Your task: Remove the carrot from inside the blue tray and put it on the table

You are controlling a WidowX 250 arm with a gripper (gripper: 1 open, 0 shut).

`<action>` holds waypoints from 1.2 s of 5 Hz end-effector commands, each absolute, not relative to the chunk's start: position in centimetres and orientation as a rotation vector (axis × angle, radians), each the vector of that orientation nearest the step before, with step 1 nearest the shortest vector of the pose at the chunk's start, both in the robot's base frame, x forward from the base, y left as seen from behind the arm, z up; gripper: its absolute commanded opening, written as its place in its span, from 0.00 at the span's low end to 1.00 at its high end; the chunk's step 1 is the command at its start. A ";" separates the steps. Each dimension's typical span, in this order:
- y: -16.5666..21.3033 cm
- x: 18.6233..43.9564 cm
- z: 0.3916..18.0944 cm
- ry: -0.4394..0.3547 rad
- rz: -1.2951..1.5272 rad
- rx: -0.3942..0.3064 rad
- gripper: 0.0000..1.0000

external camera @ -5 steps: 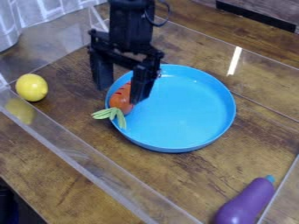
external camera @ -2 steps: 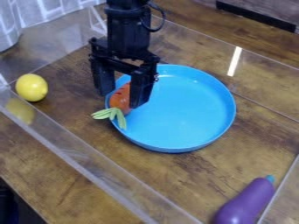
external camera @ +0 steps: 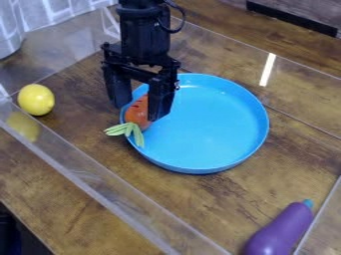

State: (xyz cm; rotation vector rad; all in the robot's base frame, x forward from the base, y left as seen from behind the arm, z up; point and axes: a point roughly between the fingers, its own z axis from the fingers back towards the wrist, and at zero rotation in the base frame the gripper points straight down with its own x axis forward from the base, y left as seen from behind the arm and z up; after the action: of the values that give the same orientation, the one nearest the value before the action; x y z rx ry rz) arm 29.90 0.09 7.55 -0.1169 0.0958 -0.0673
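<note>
The black end effector [external camera: 140, 102], jaws wide and downward-pointing, straddles the stubby orange toy carrot [external camera: 138, 111], which lies across the round blue plastic tray's [external camera: 226, 149] left rim, leaves outward.

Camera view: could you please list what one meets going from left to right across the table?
Lemon → carrot, straddled by the open gripper → blue tray → eggplant.
</note>
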 end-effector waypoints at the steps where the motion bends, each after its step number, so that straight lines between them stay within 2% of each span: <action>1: 0.9 30.9 8.9 0.044 -0.064 -0.123 1.00; 6: 1.5 31.5 8.1 0.078 -0.081 -0.176 1.00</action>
State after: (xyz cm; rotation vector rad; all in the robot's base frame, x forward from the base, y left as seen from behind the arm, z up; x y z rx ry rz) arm 30.55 0.55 6.73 -0.1812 0.1343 -0.1024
